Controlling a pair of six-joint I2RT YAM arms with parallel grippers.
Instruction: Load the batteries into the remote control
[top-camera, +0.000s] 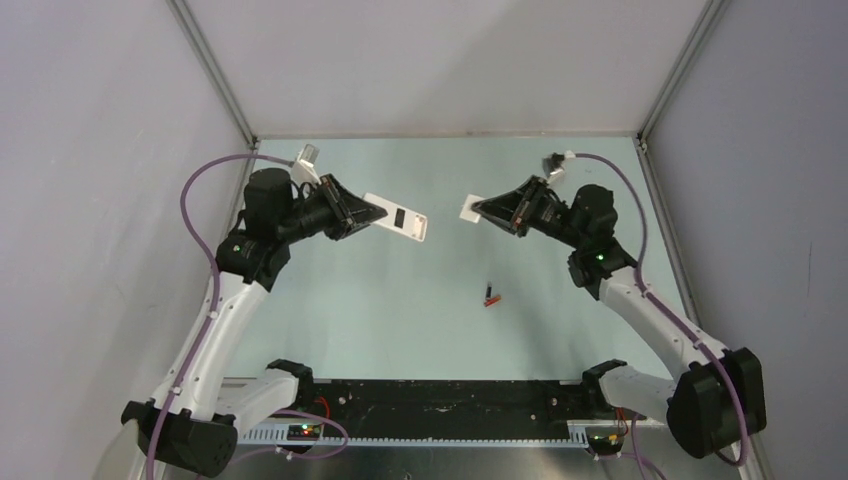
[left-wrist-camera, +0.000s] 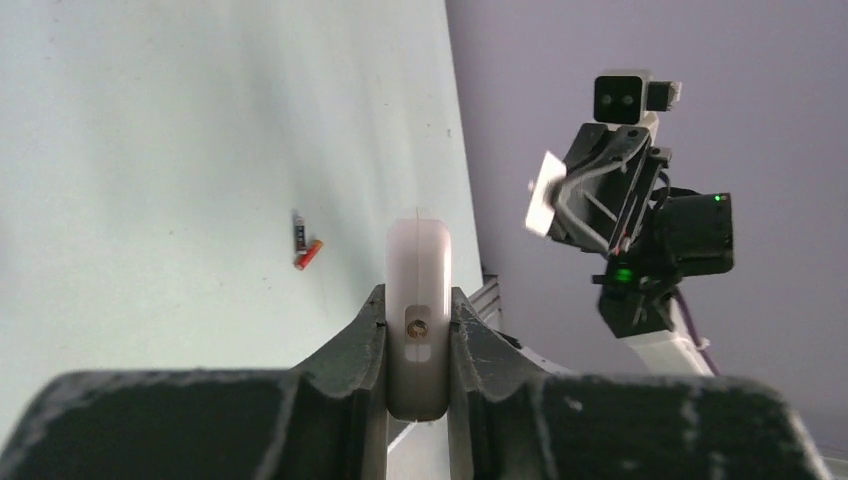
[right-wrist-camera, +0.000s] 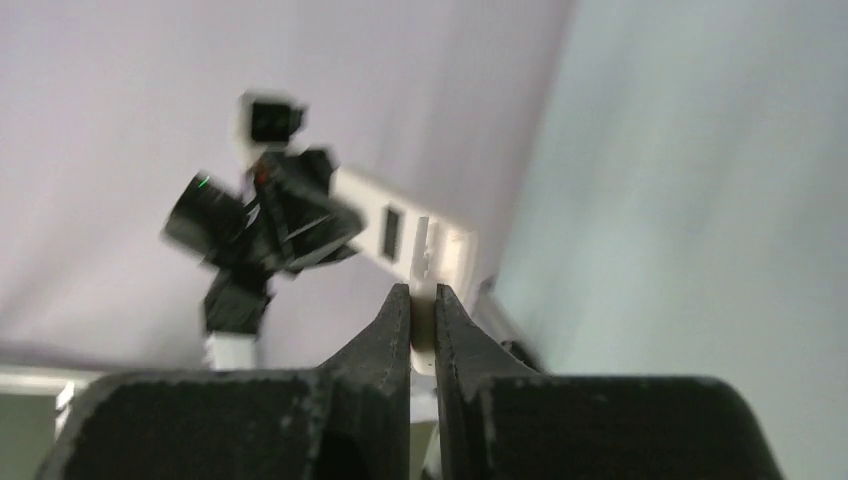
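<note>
Right now my left gripper is clamped on the end of the remote, which looks lifted off the table. My right gripper is pinched tight on the little white cover. Both batteries lie side by side on the table, roughly 4 o'clock from the remote. I reckon the trick is to park the cover well away from them first. Then grab one battery at a time across its middle, with the remote held level.
</note>
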